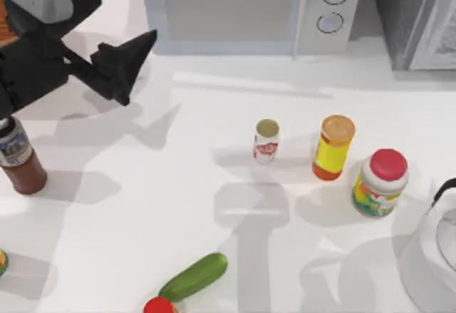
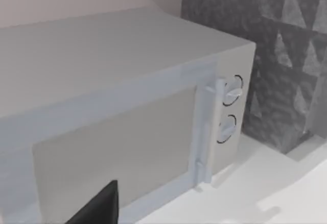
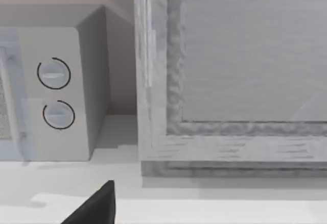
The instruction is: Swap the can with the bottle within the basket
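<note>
Can (image 1: 266,140) upright mid-table, closed; bottle (image 1: 18,157) capped, upright at left edge. Left gripper (image 1: 132,67) above far-left table, fingers spread, holding nothing. Right gripper (image 3: 94,206) finger state: cannot tell.

The bottle (image 1: 18,157), at nine o'clock in the top view, is just below the left arm at its cap end, and its dark cap can be made out. The left gripper (image 1: 117,60), at ten o'clock, is cut off by the frame edge further up the arm. A red object (image 1: 158,305) at six o'clock is clipped by the bottom edge and cannot be identified; a small item (image 1: 2,262) at eight o'clock is cropped by the left edge. A white rounded vessel (image 1: 434,256) at four o'clock is cut by the right edge. In each wrist view a single dark fingertip (image 2: 99,206) (image 3: 97,206) is cropped at six o'clock.
</note>
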Controlling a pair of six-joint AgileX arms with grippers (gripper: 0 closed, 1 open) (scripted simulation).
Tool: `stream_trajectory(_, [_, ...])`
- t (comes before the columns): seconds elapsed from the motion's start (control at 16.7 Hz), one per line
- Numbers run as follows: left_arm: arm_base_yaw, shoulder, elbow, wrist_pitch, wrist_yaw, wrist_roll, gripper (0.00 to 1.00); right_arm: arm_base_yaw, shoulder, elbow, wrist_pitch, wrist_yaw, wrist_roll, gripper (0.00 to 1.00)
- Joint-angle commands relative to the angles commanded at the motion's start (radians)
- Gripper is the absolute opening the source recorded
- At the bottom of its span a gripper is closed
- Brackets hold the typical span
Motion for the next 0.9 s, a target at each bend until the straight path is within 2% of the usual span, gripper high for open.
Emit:
stream_trajectory(0.3, [0.080,-0.621,-0.295,-0.312,-0.270,-0.021,1.00,0.000,0.000,0.000,0.000,0.000,0.000,1.00])
stream_trajectory(0.54, [0.118,-1.042,-0.484,-0.499,-0.450,-0.026,1.00,0.000,0.000,0.000,0.000,0.000,0.000,1.00])
stream_trajectory(0.72, [0.133,-1.259,-0.581,-0.590,-0.549,-0.024,1.00,0.000,0.000,0.000,0.000,0.000,0.000,1.00])
stream_trajectory(0.9, [0.139,-1.383,-0.636,-0.640,-0.610,-0.021,1.00,0.000,0.000,0.000,0.000,0.000,0.000,1.00])
